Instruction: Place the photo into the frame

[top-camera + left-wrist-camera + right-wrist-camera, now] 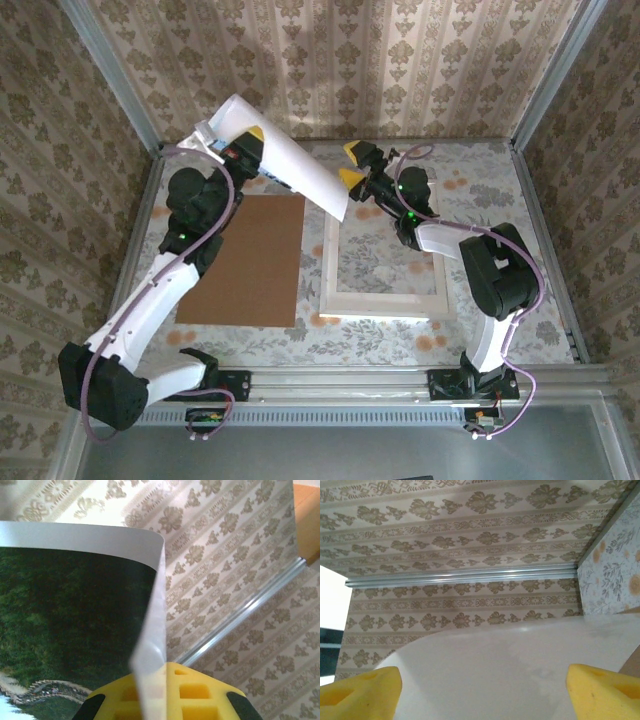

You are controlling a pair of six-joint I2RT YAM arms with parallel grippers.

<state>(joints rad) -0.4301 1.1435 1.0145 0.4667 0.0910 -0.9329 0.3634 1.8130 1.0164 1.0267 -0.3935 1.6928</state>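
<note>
Photo [285, 160], pinched tight in the left gripper [245, 140] and bowed in the air at 11 o'clock, slants down into the wide-open, empty right gripper [352, 165], where a skewed squeeze could crease it short of the frame [385, 303] at 4 o'clock on the bench [500, 200].
</note>
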